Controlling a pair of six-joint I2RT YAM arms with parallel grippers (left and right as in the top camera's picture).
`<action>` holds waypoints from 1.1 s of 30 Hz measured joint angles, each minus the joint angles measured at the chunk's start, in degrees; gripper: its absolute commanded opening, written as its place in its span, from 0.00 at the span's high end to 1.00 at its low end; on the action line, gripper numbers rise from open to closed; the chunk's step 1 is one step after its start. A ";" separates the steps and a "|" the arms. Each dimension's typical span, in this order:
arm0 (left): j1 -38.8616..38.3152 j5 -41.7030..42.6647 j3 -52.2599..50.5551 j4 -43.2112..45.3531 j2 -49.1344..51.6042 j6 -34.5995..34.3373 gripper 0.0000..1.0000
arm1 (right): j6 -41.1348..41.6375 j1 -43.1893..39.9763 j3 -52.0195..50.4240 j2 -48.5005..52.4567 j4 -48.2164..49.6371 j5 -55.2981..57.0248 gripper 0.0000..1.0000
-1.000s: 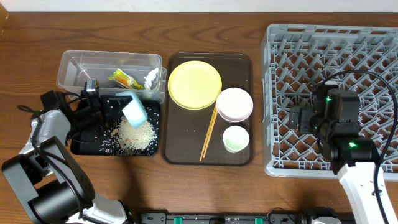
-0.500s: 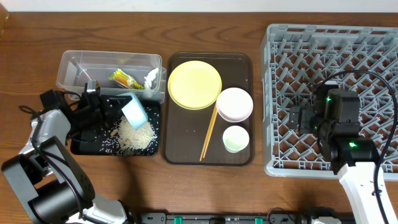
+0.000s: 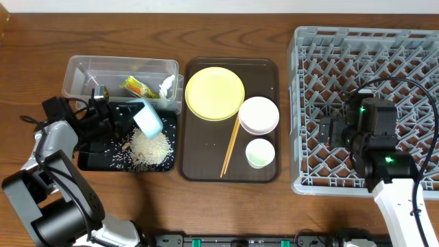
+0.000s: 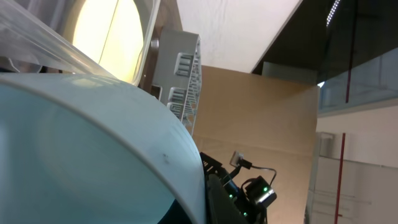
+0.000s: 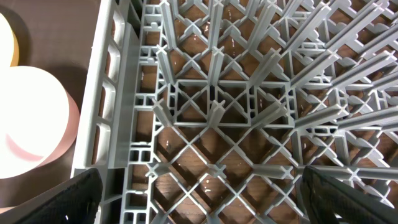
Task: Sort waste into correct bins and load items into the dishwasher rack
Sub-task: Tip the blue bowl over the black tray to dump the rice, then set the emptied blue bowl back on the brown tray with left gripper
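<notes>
My left gripper (image 3: 122, 121) is shut on the rim of the light blue bowl (image 3: 147, 118) and holds it tilted over the black tray (image 3: 89, 162). The bowl fills the lower left of the left wrist view (image 4: 74, 155). A pile of white rice (image 3: 151, 145) lies in the black tray. The clear tub (image 3: 82, 71) holds the snack wrapper (image 3: 136, 86) and the tissue (image 3: 166, 86). The yellow plate (image 3: 215, 92), white bowl (image 3: 258, 114), green cup (image 3: 260, 152) and chopsticks (image 3: 230, 145) lie on the brown tray (image 3: 199, 171). My right gripper (image 5: 199, 199) is open and empty over the grey rack (image 3: 370, 41).
The brown tray sits between the black tray and the rack. In the right wrist view the rack's left wall (image 5: 99, 124) stands beside the white bowl (image 5: 31, 124). Loose rice grains (image 3: 118, 159) lie scattered in the black tray.
The left gripper and the blue bowl have shifted slightly toward the clear tub. The right arm has not moved.
</notes>
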 measured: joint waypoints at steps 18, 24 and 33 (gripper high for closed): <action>-33.22 -34.45 0.00 0.39 -15.67 2.14 0.94 | 0.92 0.00 0.00 0.00 0.33 -0.55 0.01; -47.06 -58.71 0.00 0.81 -14.27 3.52 0.94 | 1.75 0.00 0.00 0.00 1.44 -0.66 0.01; -57.88 -77.85 0.00 6.69 -10.54 5.27 0.94 | 1.99 0.00 0.00 0.00 1.51 -0.83 0.01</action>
